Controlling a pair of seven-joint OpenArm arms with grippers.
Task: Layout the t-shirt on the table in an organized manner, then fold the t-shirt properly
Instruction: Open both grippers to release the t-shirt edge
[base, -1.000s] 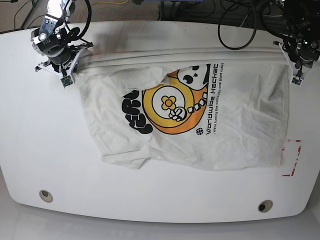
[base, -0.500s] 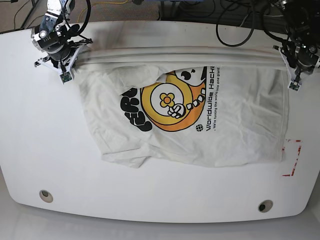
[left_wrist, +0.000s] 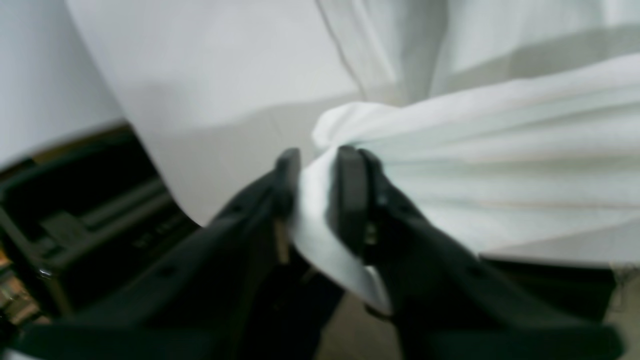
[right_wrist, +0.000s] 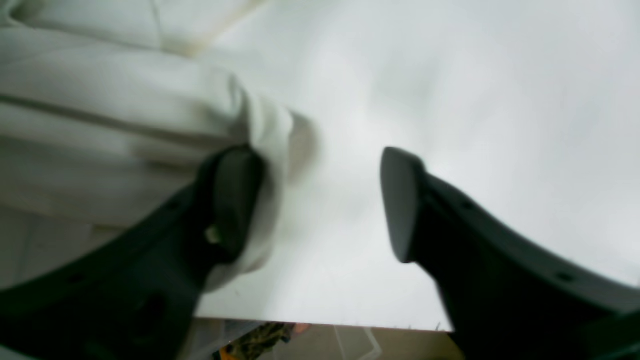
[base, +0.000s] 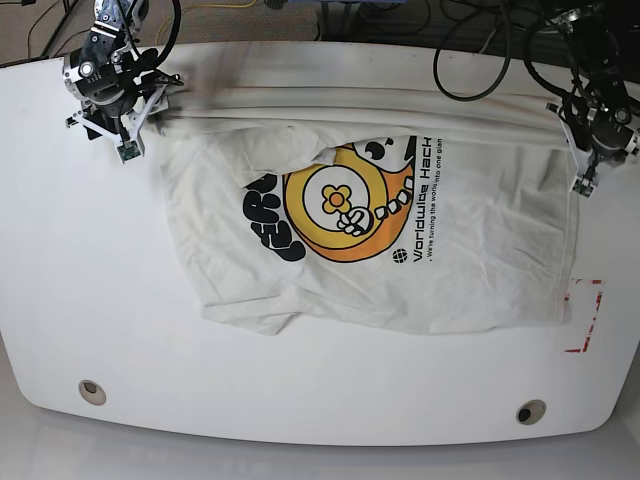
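While cloth sits in left pincer (left_wrist: 317, 165), t-shirt (base: 400, 240) spread — right pincer (right_wrist: 320, 200) agape

The t-shirt (base: 400, 250) lies on the table (base: 90, 300) — 1 gripper at each far corner.

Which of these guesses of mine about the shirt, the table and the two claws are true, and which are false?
1. The t-shirt lies with its orange-yellow picture facing up. True.
2. The right claw is clamped shut on cloth. False: its jaws stand wide apart, with cloth beside only one finger.
3. White cloth sits between the fingers of the left claw. True.
4. The shirt is already folded into a neat small square. False: it is spread out and wrinkled, one part turned over the picture.
5. A red-outlined mark shows on the table near the shirt's edge. True.
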